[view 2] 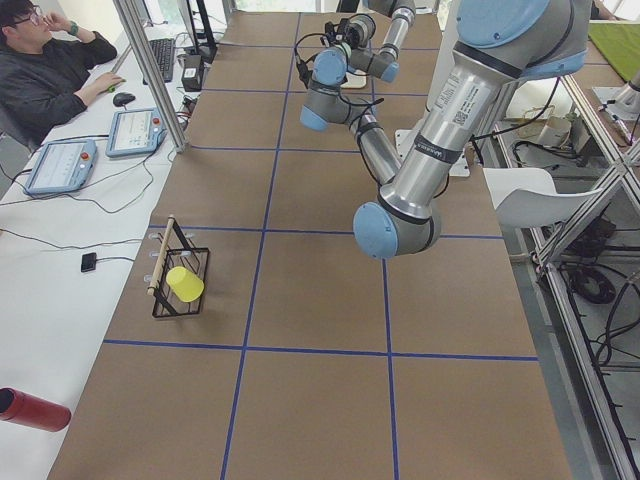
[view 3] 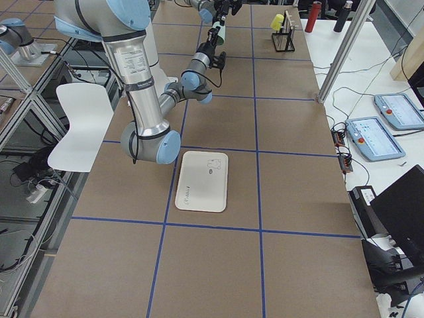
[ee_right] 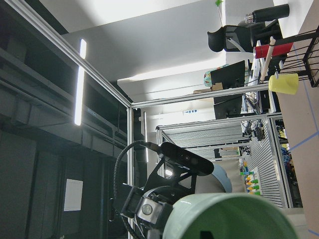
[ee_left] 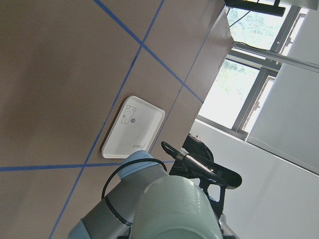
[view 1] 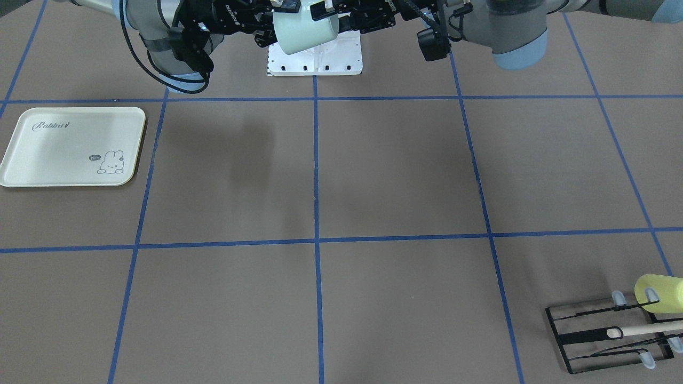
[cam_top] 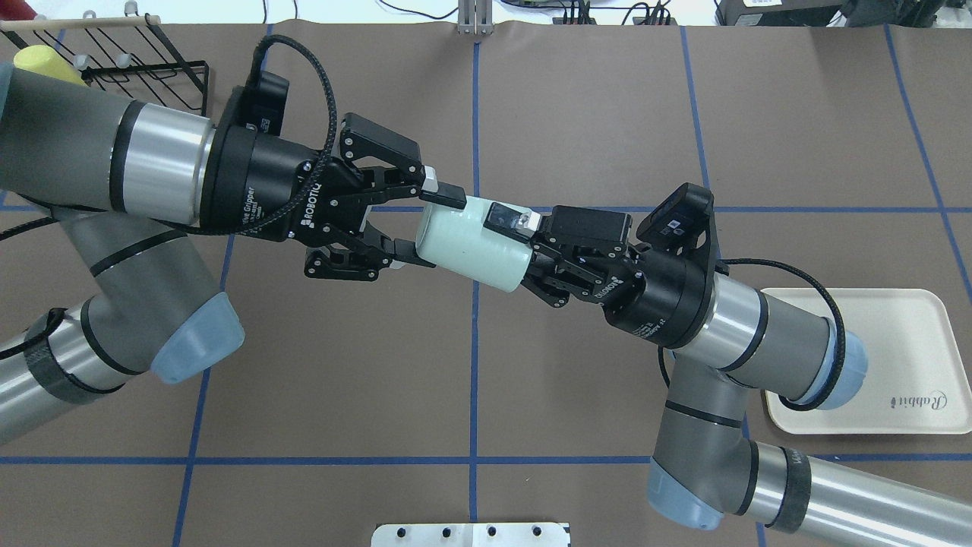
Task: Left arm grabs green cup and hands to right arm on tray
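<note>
The green cup lies on its side in mid-air over the table's middle, between both grippers; it also shows in the front view. My left gripper has its fingers on either side of the cup's base end and is shut on it. My right gripper is closing on the cup's rim end, with one finger lying on the cup's outer wall. The cup fills the bottom of the left wrist view and the right wrist view. The tray lies empty on the table under the right arm's elbow.
A black wire rack with a yellow cup and a wooden stick stands at the far left corner. A white base plate sits at the robot's side. An operator sits at the side desk in the left view.
</note>
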Available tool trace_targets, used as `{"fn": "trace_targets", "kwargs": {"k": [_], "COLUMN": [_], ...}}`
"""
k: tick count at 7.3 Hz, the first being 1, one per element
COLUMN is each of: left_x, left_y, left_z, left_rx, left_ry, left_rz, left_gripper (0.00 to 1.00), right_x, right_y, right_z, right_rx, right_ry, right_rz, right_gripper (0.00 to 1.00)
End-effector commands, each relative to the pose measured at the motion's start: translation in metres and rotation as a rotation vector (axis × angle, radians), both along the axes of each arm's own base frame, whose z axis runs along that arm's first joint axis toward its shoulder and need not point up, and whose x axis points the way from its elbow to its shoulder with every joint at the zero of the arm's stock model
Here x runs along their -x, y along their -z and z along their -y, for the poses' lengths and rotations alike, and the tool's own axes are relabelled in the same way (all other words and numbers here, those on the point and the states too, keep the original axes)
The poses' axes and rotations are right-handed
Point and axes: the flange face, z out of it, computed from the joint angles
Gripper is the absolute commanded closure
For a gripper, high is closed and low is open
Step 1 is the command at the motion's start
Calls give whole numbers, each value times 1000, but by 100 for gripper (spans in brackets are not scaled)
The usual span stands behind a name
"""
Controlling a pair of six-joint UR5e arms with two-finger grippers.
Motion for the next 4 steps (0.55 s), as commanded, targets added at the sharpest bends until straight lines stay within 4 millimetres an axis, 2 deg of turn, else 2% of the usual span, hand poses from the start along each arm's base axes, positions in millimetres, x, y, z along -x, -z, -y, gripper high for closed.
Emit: {"fn": "trace_targets", "kwargs": {"k": [1,3,4], "left_x": [0,0,0], "left_y": [-1,-1,-1], "left_z": [0,0,0], "left_rx": [0,-1,-1], "left_ry": [0,1,2], "left_rz": [1,1,0], "left_gripper": [100,99,73], "right_x": [0,0,-1], "right_y": [0,1,1], "right_z": [0,0,0], "right_rx": [0,-1,-1], "right_ry": [0,0,0], "right_rz": [-1,2,3], "right_gripper": [64,66,66]}}
